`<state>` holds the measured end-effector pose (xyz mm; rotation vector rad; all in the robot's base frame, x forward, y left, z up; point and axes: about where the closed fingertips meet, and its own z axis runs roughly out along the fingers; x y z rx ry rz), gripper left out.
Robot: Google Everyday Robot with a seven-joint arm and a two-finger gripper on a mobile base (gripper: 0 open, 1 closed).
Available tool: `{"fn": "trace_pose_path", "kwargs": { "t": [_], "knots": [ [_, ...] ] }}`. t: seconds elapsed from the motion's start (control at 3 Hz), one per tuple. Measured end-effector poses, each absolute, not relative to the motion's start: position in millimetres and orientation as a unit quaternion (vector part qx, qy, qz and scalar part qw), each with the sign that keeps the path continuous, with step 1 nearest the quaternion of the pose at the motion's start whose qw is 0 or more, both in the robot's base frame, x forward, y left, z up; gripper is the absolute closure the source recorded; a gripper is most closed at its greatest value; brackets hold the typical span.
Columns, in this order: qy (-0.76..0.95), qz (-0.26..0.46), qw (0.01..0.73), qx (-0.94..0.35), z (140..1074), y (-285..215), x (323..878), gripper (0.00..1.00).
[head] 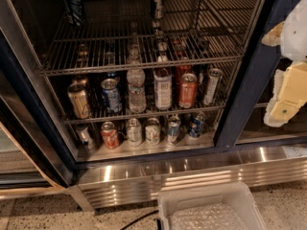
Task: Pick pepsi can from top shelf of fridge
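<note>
The pepsi can [73, 5], dark blue with white wavy stripes, stands upright at the far left back of the top shelf [144, 62], a grey wire rack. The fridge [244, 85] has a dark blue door frame and steel walls, and it stands open. My gripper [277, 73] is at the right edge of the camera view, in front of the door frame and outside the fridge. It is far to the right of the can, open and empty.
A tall dark can or bottle [157, 1] stands at the top shelf's back centre. The middle rack holds several cans and bottles [136, 90]. More cans [152, 131] stand on the base. A white plastic bin [211, 207] sits on the floor in front.
</note>
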<state>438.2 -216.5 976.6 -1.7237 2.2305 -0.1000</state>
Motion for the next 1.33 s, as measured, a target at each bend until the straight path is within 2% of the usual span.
{"fn": "trace_pose_path", "kwargs": {
  "t": [0.67,1.33],
  "knots": [
    [0.778,-0.040,0.164,-0.605,983.3,-197.8,436.9,0.00],
    [0.774,-0.017,0.246,-0.583,1014.9,-88.5,412.3,0.00]
  ]
}}
